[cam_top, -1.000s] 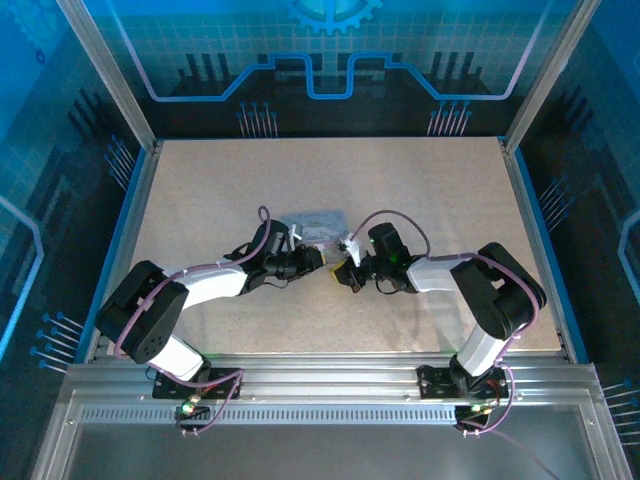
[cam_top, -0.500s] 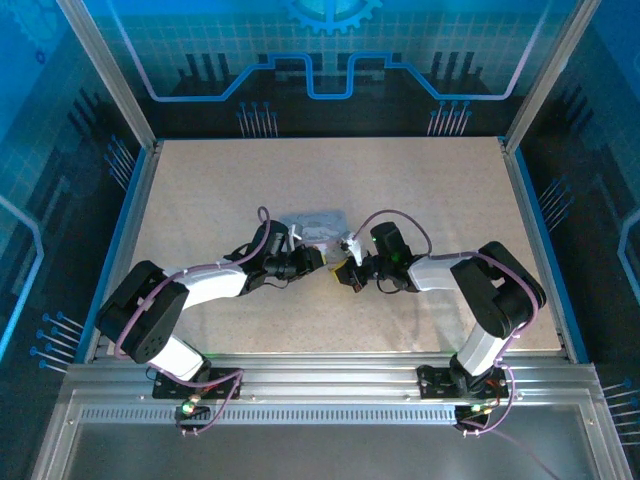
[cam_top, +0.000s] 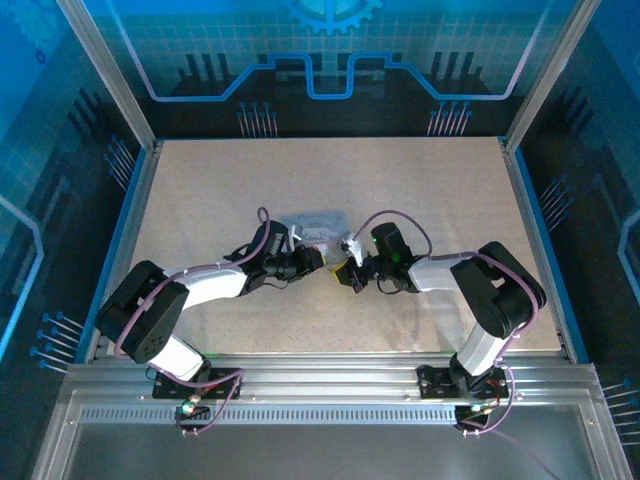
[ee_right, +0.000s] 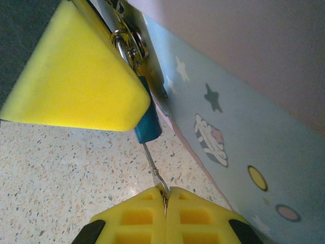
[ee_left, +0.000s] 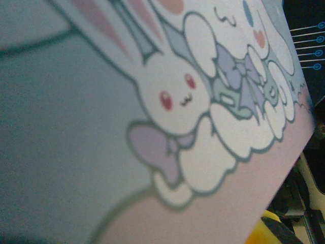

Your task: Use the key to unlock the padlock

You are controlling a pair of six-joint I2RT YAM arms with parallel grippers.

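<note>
Pinching the key (ee_right: 152, 169) between closed right fingers (ee_right: 152, 203), holding it at the small teal padlock (ee_right: 148, 127) on the tin box (ee_right: 228, 127), mid-worktop (cam_top: 450, 200). Barely shifting since a second ago, so probably seating before turning. The left fingers (cam_top: 306, 260) are partly shut.

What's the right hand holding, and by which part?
The key, pinched by the right hand at the end farthest from the padlock.

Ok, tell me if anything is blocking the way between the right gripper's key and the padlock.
Nothing visible does. The right gripper is shut on the thin key, whose shaft runs straight to the small dark padlock. The left gripper's yellow finger and the tin box sit to either side.
</note>
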